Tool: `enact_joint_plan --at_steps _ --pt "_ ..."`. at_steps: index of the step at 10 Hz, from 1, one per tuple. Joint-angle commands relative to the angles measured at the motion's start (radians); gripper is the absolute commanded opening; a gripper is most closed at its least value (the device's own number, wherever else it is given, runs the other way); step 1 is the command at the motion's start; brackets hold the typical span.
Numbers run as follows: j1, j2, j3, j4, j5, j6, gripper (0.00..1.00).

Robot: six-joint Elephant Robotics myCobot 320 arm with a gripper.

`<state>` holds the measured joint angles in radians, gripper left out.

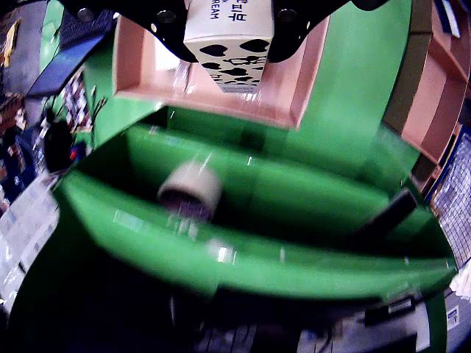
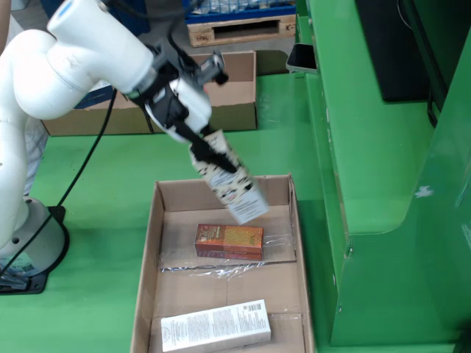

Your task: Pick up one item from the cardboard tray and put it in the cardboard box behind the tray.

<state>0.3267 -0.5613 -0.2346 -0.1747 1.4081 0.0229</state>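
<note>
We see a big white robot arm [image 2: 66, 51] on the left of the still view, standing on a green floor [image 2: 88, 294]. Next comes the cardboard tray [image 2: 147, 265], long and open, lying on the floor below the arm. Behind the tray sits a cardboard box [image 2: 239, 88], open at the top.

The gripper [image 2: 210, 158] is closed around a white carton with black hearts [image 2: 235, 187]. The black fingers [image 2: 193, 136] press on its two sides. The carton hangs tilted in the air over the far end of the tray, near the tray's back wall. It is not touching the tray.

In the tray we see a white box with small print [image 2: 215, 325] at the near end. Farther back lies a small brown and orange box [image 2: 229, 241], with some clear plastic wrap [image 2: 221, 271] just beside it.

In the gripper's own view, we see the carton [image 1: 229, 40] held between the two black fingers [image 1: 173, 29], and the rest is blurry.
</note>
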Motion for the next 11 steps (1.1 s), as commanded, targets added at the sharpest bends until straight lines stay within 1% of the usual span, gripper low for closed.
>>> enact_joint_plan --at_steps 1,2,3,5,6,7,9,10,11 --pt "0.028 -0.006 0.235 0.283 -0.088 -0.026 0.0" --pt "0.028 -0.006 0.235 0.283 -0.088 -0.026 0.0" --pt "0.055 -0.012 0.235 0.367 -0.144 -0.041 0.0" --pt "0.069 0.011 0.235 0.346 -0.141 -0.043 0.0" --pt "0.075 0.031 0.235 0.287 -0.108 -0.052 0.0" --pt "0.096 0.058 0.235 0.178 -0.042 -0.096 0.0" --pt "0.144 0.064 0.235 0.074 0.037 -0.2 0.0" --pt "0.181 0.087 0.235 -0.037 0.085 -0.246 0.0" --pt "0.211 0.118 0.235 -0.141 0.105 -0.254 0.0"
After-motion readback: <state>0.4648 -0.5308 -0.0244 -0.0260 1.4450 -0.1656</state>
